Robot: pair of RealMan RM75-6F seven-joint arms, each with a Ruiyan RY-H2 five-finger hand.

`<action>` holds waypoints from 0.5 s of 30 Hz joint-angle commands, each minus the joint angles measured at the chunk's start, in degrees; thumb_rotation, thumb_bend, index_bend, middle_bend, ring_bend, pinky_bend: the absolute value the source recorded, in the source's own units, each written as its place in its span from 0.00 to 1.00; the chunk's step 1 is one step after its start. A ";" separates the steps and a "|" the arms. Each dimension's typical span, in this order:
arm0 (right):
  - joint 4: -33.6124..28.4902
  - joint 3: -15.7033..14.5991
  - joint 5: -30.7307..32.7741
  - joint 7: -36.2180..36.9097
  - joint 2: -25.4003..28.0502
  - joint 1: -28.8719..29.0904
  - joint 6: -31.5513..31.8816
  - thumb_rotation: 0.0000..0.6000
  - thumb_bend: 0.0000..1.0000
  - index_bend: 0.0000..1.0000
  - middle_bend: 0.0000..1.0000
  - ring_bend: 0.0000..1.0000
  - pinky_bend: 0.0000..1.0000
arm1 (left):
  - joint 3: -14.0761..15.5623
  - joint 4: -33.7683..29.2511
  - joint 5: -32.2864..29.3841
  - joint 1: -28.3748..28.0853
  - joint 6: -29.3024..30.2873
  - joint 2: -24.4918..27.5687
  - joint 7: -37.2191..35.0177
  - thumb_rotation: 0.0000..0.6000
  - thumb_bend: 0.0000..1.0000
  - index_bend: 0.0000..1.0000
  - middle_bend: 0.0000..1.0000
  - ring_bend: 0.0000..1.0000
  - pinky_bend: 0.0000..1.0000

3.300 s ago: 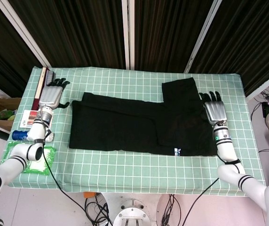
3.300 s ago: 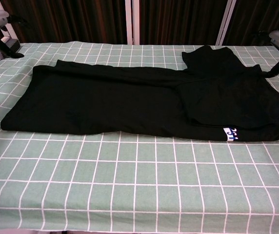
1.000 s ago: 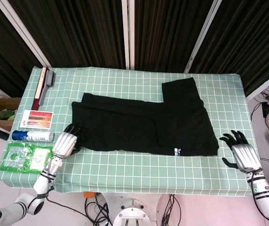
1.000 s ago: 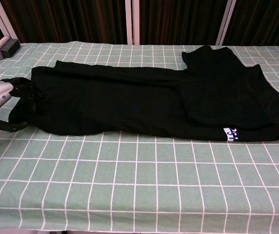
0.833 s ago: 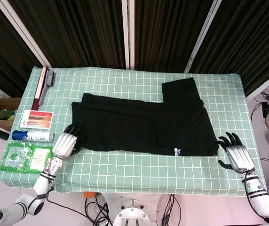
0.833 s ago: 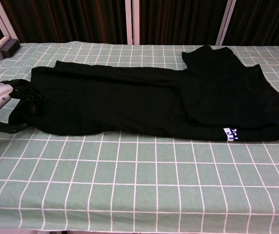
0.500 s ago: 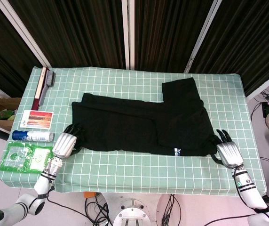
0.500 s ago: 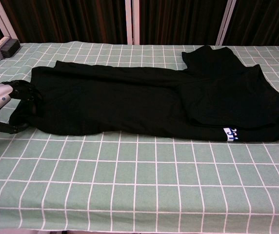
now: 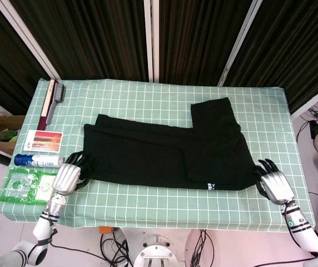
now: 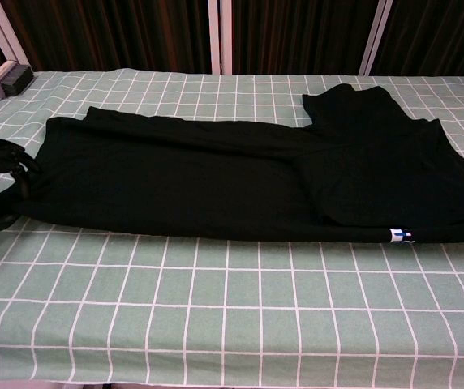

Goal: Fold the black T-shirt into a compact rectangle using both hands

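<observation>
The black T-shirt lies flat on the green checked tablecloth, a long body with a sleeve pointing to the far side and a small label at its near edge. My left hand is at the shirt's near left corner; in the chest view its dark fingers curl around that corner of the shirt. My right hand is at the near right corner, fingertips on the cloth's edge. The chest view does not show the right hand.
Along the table's left edge lie a brush, a picture card, a blue tube and a green packet. Dark curtains hang behind the table. The near table edge is just behind both hands.
Both hands came from the far side to the shirt's near corners. In the last half second they drew back toward me and the whole shirt slid nearer with them.
</observation>
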 commanded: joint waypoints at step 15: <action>-9.33 -4.52 -1.25 -5.20 4.94 -6.87 2.99 1.00 0.37 0.55 0.29 0.11 0.13 | 6.69 -8.21 2.52 9.95 5.08 3.88 7.74 1.00 0.43 0.46 0.22 0.13 0.18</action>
